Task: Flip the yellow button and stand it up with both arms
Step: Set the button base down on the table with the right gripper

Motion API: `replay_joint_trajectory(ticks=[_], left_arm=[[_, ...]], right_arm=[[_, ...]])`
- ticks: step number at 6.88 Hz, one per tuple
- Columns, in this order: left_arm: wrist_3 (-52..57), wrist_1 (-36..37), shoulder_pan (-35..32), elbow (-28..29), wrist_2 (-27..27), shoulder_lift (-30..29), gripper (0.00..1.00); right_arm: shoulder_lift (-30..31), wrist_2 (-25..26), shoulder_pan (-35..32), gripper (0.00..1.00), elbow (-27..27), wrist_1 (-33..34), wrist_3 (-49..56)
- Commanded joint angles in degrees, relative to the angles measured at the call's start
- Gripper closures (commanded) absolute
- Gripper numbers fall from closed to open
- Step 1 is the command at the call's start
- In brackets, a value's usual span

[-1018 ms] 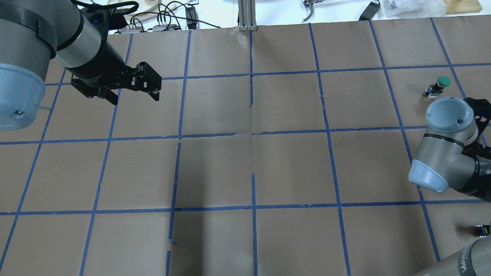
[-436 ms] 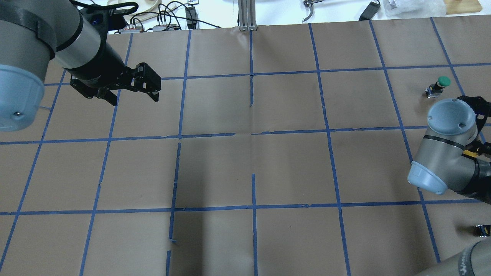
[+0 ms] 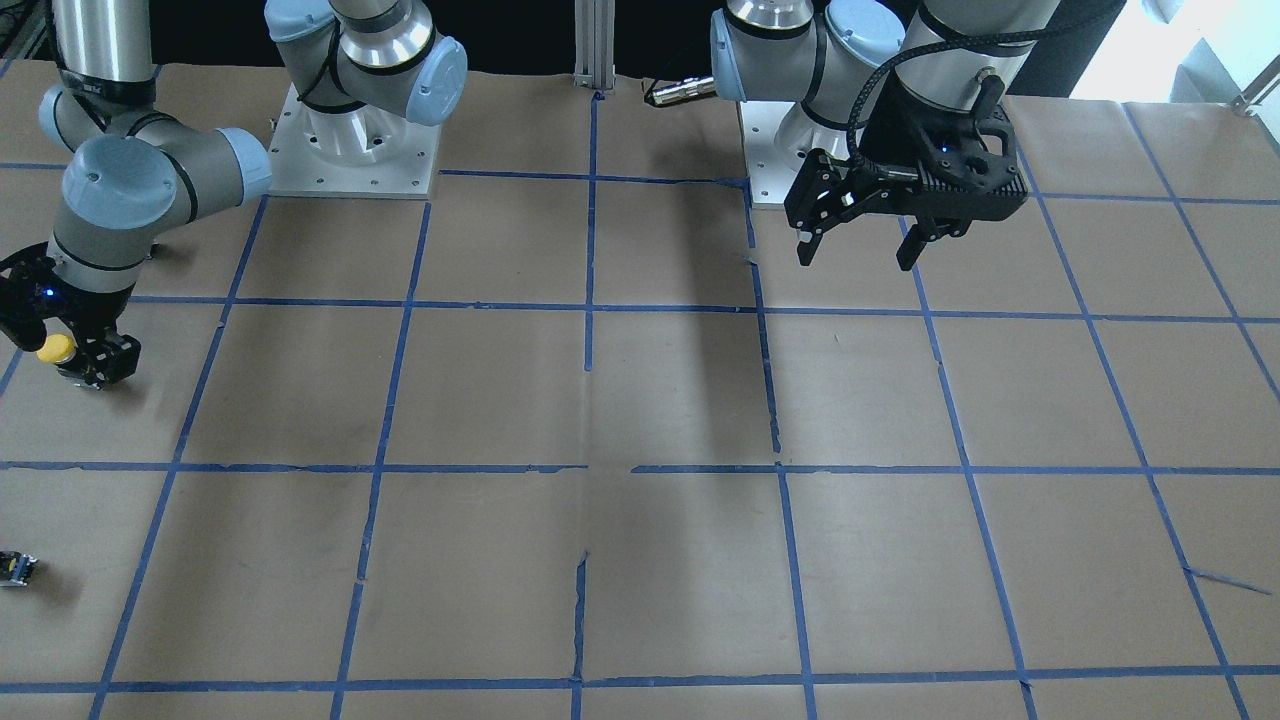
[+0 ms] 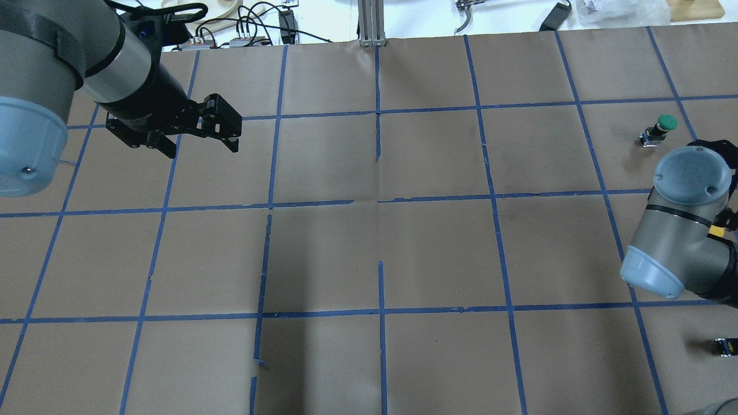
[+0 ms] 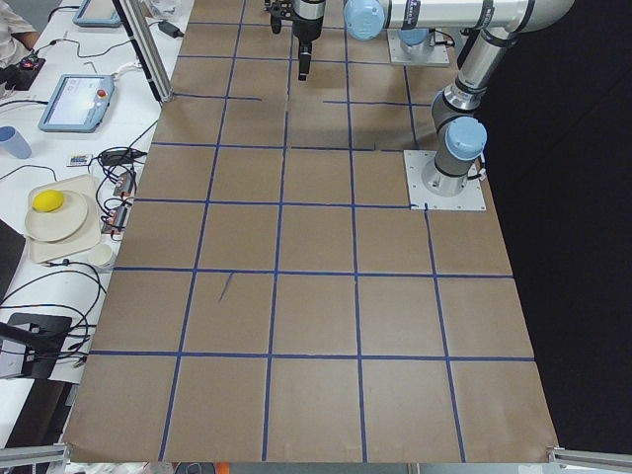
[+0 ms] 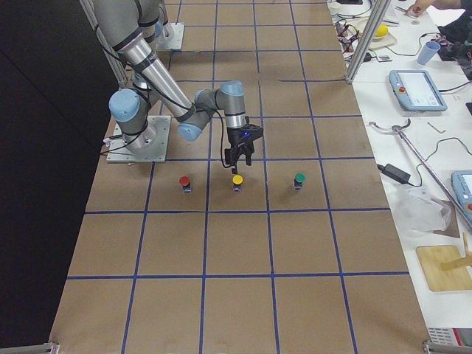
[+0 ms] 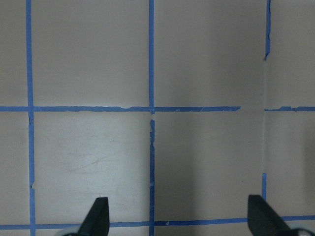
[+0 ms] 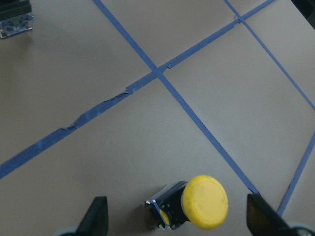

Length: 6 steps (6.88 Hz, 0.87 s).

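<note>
yellow button [image 8: 204, 201]: smooth plastic cap | table [image 4: 438, 253]: matt brown paper, blue tape [image 4: 381, 346]

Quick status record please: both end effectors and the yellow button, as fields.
left end effector: open, empty, hovering above the table, far from the buttons
right end effector: open, low over the yellow button
yellow button: on the table, below the right fingers, ungripped
neighbours: green button and red button, one each side

Left arm [image 4: 115, 60], right arm [image 3: 110, 215]: silver-grey tubes, light-blue joint caps. Left claw [image 3: 855, 258], right claw [image 3: 62, 352]: black, blue lights.
</note>
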<state>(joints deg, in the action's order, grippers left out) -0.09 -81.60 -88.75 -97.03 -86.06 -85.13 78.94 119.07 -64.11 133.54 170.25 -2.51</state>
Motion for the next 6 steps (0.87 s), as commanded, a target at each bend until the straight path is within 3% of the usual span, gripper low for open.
replay_joint_trajectory(ticks=[1,2,3,4,5,6], left_arm=[[0.0,0.0,0.0,0.0,0.0,-0.1,0.00],[0.0,0.0,0.0,0.0,0.0,-0.2,0.00],[0.2,0.0,0.0,-0.1,0.1,-0.1,0.00],[0.0,0.0,-0.1,0.0,0.2,-0.2,0.00],[0.2,0.0,-0.1,0.0,0.1,-0.2,0.00],[0.2,0.0,-0.1,-0.1,0.2,-0.1,0.00]], right_arm=[[6.7,-5.7,0.1,0.00,-0.3,-10.9,0.7],[13.8,-11.8,0.4,0.00,-1.0,-23.3,0.5],[18.8,-16.5,0.6,0.00,-6.1,-40.1,0.2],[19.3,-19.8,0.4,0.00,-15.4,-57.7,0.0],[19.1,-21.9,-0.3,0.00,-23.9,-71.2,0.7],[19.1,-29.0,-1.9,0.00,-27.9,-76.7,0.8]])
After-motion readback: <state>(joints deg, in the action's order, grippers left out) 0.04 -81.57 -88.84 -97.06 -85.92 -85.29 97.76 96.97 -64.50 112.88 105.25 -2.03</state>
